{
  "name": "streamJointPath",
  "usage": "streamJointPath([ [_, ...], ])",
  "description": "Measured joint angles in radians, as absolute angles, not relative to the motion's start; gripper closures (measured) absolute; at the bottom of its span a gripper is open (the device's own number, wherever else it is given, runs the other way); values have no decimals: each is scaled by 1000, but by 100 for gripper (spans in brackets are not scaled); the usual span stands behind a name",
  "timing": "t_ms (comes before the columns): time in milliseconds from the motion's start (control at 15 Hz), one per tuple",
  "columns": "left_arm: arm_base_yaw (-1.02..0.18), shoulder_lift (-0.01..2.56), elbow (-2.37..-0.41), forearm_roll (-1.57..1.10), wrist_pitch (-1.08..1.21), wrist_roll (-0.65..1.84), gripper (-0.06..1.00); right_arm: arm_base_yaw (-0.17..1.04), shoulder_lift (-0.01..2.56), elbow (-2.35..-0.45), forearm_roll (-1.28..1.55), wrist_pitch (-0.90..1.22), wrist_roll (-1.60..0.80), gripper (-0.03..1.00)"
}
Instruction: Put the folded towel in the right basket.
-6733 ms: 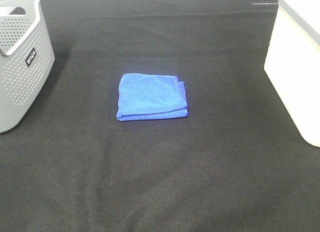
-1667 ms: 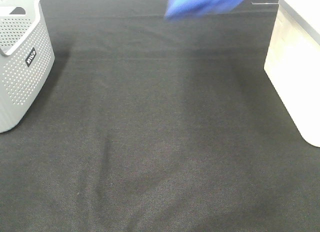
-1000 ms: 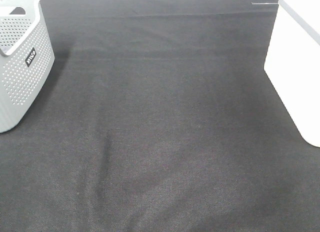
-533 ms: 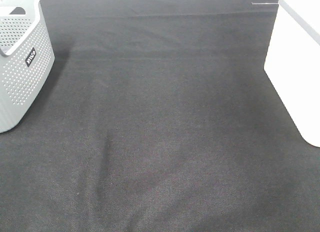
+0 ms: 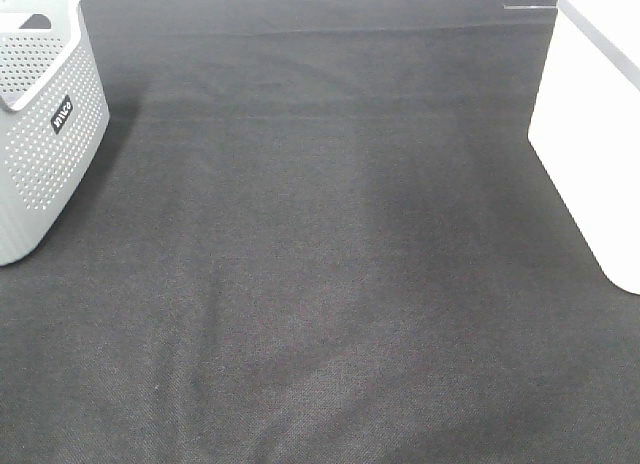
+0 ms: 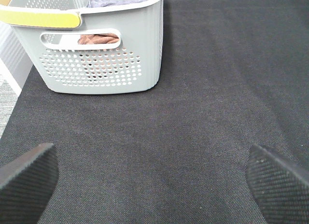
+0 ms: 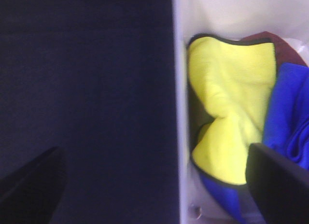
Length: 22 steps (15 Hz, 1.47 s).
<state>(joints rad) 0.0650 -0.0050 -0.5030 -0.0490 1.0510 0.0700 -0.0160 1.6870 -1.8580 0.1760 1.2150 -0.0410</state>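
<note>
Seen from its own wrist camera, the right gripper (image 7: 154, 190) hangs with its two dark fingers (image 7: 277, 185) spread wide and nothing between them. It straddles the near wall of the white basket (image 7: 179, 113): one finger is over the black table cover (image 7: 87, 89) outside the wall and the other is over the inside of the basket. The blue folded towel (image 7: 289, 113) lies inside that basket, just beyond the finger on the basket side. It rests loose against a crumpled yellow cloth (image 7: 231, 103) that fills the space between the towel and the basket wall. A sliver of dark red cloth (image 7: 285, 43) shows farther in, past both of them. More blue fabric shows under the yellow cloth's near edge, and whether it belongs to the same towel cannot be told, as this view is blurred. The left gripper (image 6: 154, 185) is likewise wide apart and empty, its textured pads at either side with bare black cover beneath and between them. Straight ahead of it and off to one side stands a grey perforated basket (image 6: 101, 64) with a yellow handle (image 6: 43, 16). A brownish cloth (image 6: 99, 39) is visible through its hand slot. The high camera shows only the black cover with the grey basket at its left edge and the white basket at its right edge. Neither arm appears in that view.
</note>
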Motion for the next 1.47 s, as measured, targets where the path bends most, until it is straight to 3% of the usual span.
streamJointPath([
  [333, 65, -5, -503, -49, 1051, 70, -5, 2, 1214, -1366, 101, 1196, -10, 0],
  [533, 65, -5, -503, -49, 1051, 70, -5, 2, 725, -900, 121, 1083, 11, 0],
  [733, 65, -5, -503, -49, 1051, 70, -5, 2, 340, -620, 124, 1083, 11, 0],
  [1000, 65, -5, -503, -49, 1051, 70, -5, 2, 4, -469, 57, 1091, 11, 0],
  [1467, 65, -5, -503, -49, 1051, 70, -5, 2, -3, -455, 55, 1103, 0, 0],
])
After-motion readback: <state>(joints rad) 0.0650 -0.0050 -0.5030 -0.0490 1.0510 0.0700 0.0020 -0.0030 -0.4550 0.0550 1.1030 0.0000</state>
